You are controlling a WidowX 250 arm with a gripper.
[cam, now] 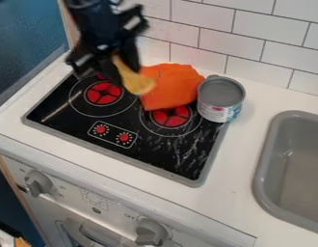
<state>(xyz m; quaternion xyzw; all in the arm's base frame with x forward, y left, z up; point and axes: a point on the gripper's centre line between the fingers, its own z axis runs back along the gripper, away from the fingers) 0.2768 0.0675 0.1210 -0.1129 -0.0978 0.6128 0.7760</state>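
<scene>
The black gripper [120, 66] hangs over the back left of the stove, shut on a yellow, spoon-like object [137, 82]. That object slants down to the right, its wide rounded end in front of the left edge of an orange cloth [169, 86]. The cloth lies over the back right part of the stove, partly covering a red burner. Right of the cloth, a grey-topped can [220, 99] with a white and blue label stands upright at the stove's right edge.
The black stovetop [116, 132] has a grey rim and red burners. A grey sink [297, 164] is set into the white counter [252, 140] at right. White tiles [258, 29] rise behind; a blue panel [26, 38] stands at left.
</scene>
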